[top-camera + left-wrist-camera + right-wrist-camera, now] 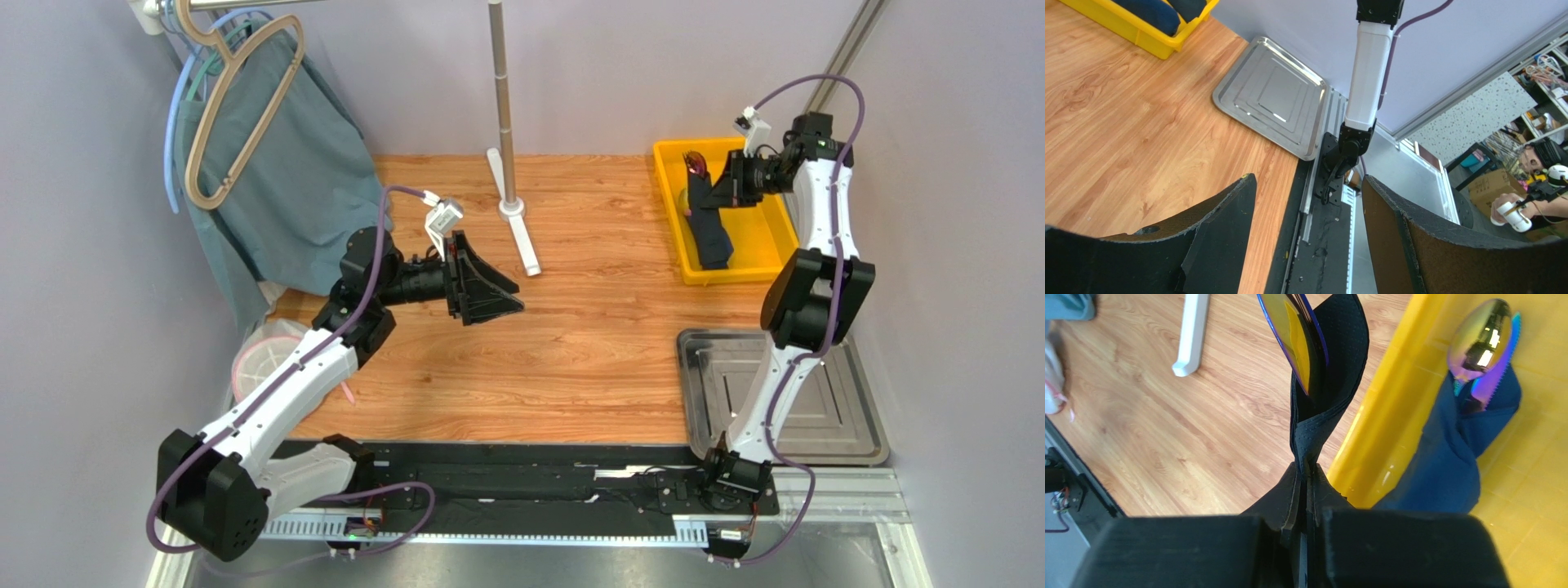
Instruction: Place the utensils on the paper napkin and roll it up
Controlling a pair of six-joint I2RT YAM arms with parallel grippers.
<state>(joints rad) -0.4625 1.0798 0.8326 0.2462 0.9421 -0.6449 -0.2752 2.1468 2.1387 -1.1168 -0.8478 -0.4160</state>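
Wood-grain tabletop (589, 355), lilac walls (613, 61); steel tray (846, 417); paper napkin (1339, 367) at yellow bin (742, 275) rim

Overhead and left-wrist views both show the steel tray (846, 417) (1272, 98).

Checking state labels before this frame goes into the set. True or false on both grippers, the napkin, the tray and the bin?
1. The right gripper is shut on the black napkin. True.
2. The left gripper holds a utensil. False: it is open and holds nothing.
3. The steel tray sits at the table's far left. False: it is at the near right corner, by the right arm's base.
4. A dark blue bundle with a spoon lies in the yellow bin. True.
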